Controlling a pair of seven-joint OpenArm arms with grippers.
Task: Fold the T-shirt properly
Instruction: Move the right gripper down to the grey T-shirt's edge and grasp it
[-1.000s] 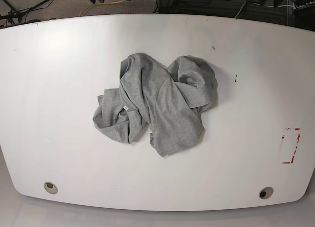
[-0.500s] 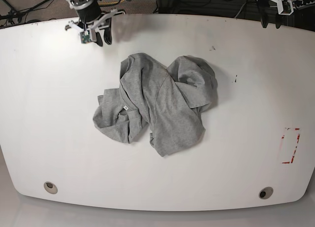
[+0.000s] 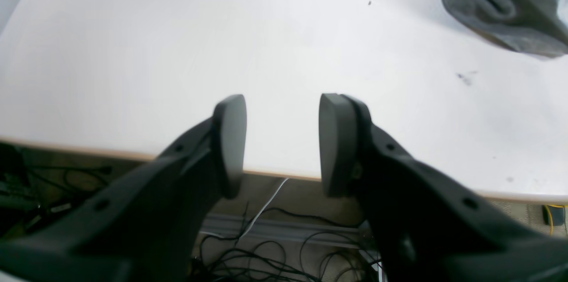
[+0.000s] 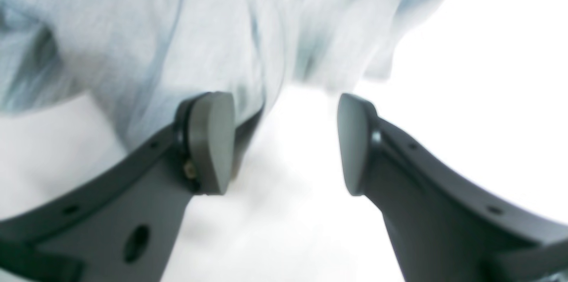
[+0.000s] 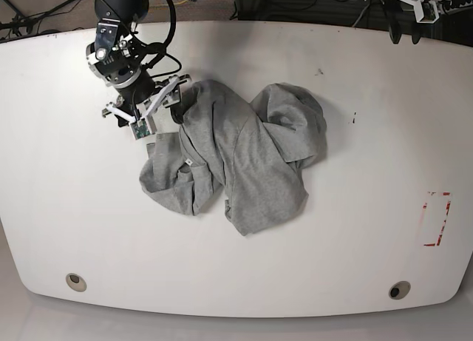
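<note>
The grey T-shirt (image 5: 236,156) lies crumpled in a heap in the middle of the white table (image 5: 355,230), its small white tag (image 5: 189,162) showing. My right gripper (image 5: 168,117) hovers at the heap's upper left edge, open and holding nothing. In the right wrist view the blurred T-shirt (image 4: 133,29) fills the top, and the right gripper (image 4: 284,144) has bare table between its fingers. My left gripper (image 5: 403,32) is over the table's far right edge, well away from the cloth. It is open and empty in the left wrist view (image 3: 284,144), with the T-shirt (image 3: 501,6) far off.
Two round holes (image 5: 75,282) (image 5: 399,289) sit near the table's front edge. Red tape marks (image 5: 436,219) lie at the right. Cables (image 3: 248,246) hang below the far edge. A small dark mark (image 5: 353,120) is right of the shirt.
The right arm has come in from the far left edge down to the shirt's upper left side, and its jaws have spread wider. The left gripper stays at the far right edge.
</note>
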